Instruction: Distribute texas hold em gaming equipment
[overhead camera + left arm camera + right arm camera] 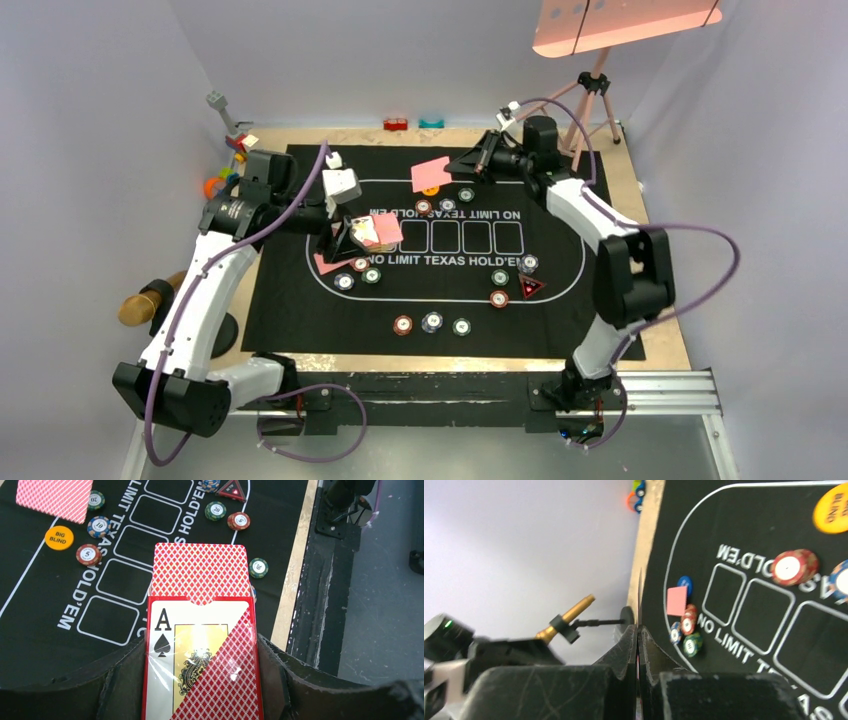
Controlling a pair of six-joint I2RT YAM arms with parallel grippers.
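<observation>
Over the far side of the mat (290, 310), my right gripper (472, 163) is pinched tight on one red-backed card (432, 173), just above the orange disc (430, 190). My left gripper (348, 236), partway open, clamps the deck (200, 670) in its box over the left chips (372, 275). I judge this is dealing a card to the far seat. Next it needs lowering flat beside the disc, then release; whether it touches the mat I cannot tell. Right wrist view shows that card only as a thin edge between the jaws, while the top view shows its back. The left wrist view clearly shows the box's ace and the cards jutting out.
</observation>
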